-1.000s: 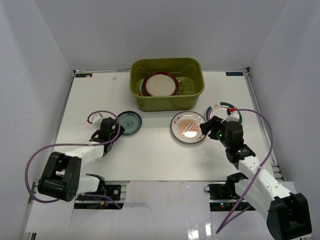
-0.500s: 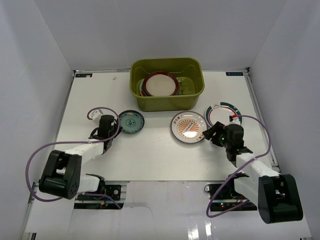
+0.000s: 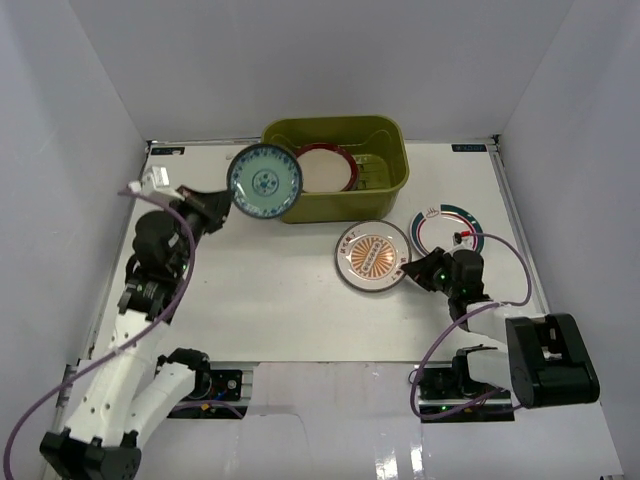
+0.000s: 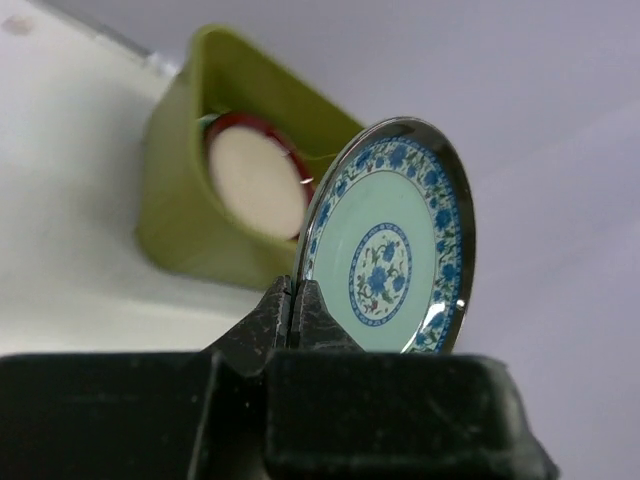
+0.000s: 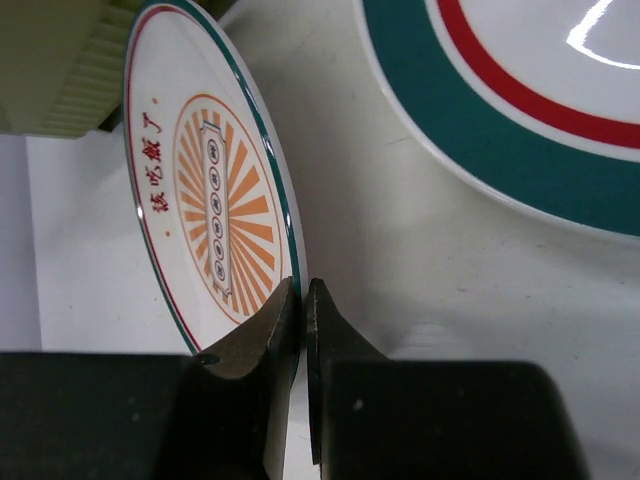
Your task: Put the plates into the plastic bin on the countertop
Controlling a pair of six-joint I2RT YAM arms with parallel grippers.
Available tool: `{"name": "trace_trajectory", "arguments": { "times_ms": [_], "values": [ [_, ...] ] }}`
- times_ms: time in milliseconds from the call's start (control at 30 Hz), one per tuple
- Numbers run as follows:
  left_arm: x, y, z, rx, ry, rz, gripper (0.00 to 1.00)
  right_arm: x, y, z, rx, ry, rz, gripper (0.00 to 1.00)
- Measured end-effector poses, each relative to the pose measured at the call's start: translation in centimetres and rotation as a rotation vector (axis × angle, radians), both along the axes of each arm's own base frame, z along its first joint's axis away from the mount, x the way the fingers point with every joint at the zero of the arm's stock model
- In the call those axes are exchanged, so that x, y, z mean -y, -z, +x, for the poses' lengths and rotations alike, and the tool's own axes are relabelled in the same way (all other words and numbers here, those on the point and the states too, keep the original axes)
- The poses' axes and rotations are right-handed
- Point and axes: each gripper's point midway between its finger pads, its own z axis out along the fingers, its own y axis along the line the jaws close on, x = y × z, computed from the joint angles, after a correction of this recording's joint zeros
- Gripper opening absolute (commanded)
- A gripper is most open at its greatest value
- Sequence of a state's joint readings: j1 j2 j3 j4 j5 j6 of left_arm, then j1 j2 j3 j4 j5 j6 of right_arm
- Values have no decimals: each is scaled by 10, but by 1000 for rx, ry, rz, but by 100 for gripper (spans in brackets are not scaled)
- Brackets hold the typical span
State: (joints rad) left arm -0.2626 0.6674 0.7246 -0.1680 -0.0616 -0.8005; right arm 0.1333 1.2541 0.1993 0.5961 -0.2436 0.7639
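Observation:
My left gripper (image 3: 222, 206) (image 4: 296, 288) is shut on the rim of the small teal-patterned plate (image 3: 264, 181) (image 4: 385, 243), held up on edge at the front left corner of the olive-green plastic bin (image 3: 335, 165) (image 4: 185, 210). Inside the bin lie stacked plates, a dark red-rimmed one (image 3: 322, 168) (image 4: 255, 175) on top. My right gripper (image 3: 407, 270) (image 5: 302, 292) is shut on the right rim of the orange sunburst plate (image 3: 372, 255) (image 5: 205, 195), which tilts up off the white countertop (image 3: 280, 290). The red-and-teal plate (image 3: 447, 226) (image 5: 520, 100) lies flat to its right.
Grey-white walls close in the countertop on three sides. A purple cable loops along each arm; the right arm's cable (image 3: 510, 250) crosses over the red-and-teal plate.
The left gripper shut on the small teal plate and lifted it from the countertop up toward the bin. The right gripper came down to the sunburst plate's rim, shut on it and tipped it up.

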Motion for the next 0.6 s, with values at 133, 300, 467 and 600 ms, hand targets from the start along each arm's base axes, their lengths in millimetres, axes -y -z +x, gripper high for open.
{"name": "trace_trajectory", "arguments": {
  "times_ms": [133,300,467,600],
  "values": [
    [35,-72,44,76,118,27,0,-4,-7,-19,35,-34,25,8],
    [106,-66,126,21,234,122,0,-11,-27,-47,99,-105,32,8],
    [158,21,193,-156,299,233,0,-19,-76,-53,204,-175,8,8],
    [173,78,226,-273,313,300,0,-24,-130,-51,289,-215,-8,8]
  ]
}}
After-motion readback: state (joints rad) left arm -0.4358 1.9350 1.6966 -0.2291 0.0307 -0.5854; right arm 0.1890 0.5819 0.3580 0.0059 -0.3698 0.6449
